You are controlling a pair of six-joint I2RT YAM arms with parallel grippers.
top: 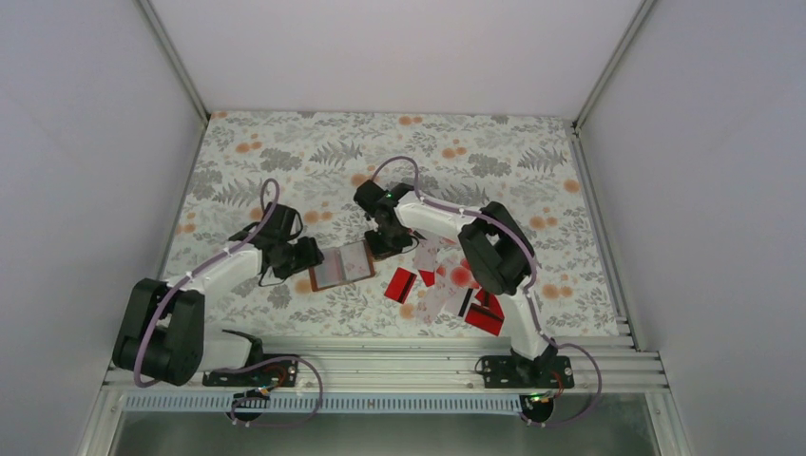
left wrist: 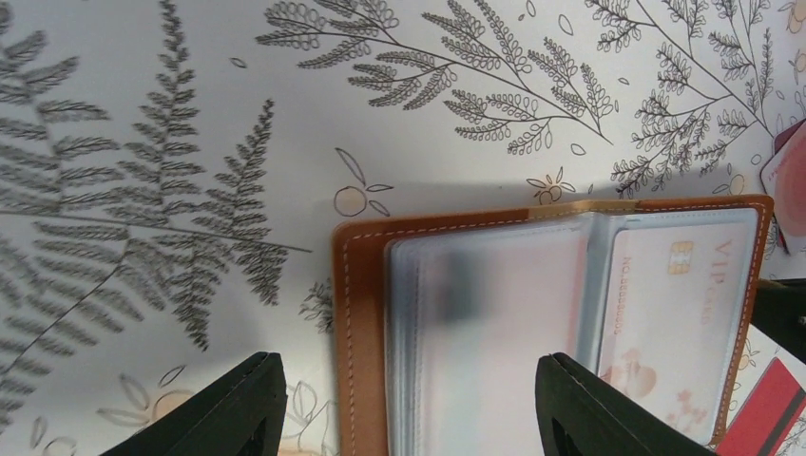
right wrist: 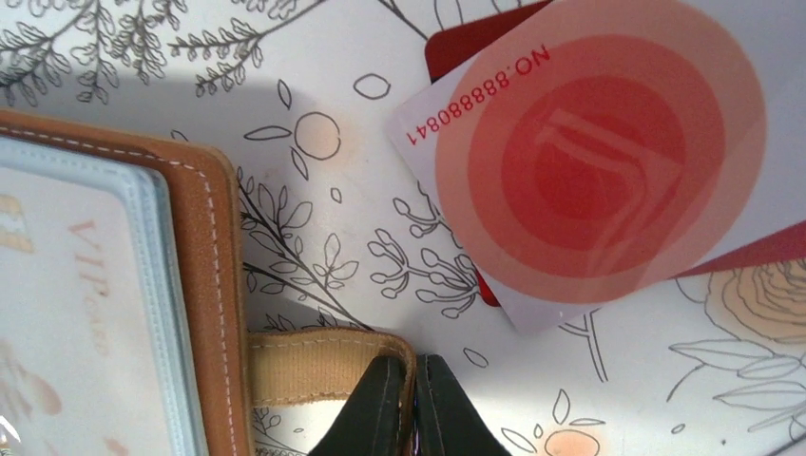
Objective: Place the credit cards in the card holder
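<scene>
Now, the left gripper point(left wrist: 409, 361) gapes wide, straddling the open holder's point(left wrist: 359, 285) left page and gripping nothing. The right gripper point(right wrist: 411, 399) is pinched tight on the holder's strap point(right wrist: 314, 366). Just ahead-right of its tips, a white card point(right wrist: 589, 161) overlaps a red card point(right wrist: 466, 43).

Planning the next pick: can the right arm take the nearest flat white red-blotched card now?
Probably not yet: the right gripper is shut on the tan strap of the brown leather card holder; the white card lies near, uncovered.

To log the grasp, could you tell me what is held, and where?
The right gripper pinches the card holder by its tan strap; the left gripper is open, holding nothing.
</scene>
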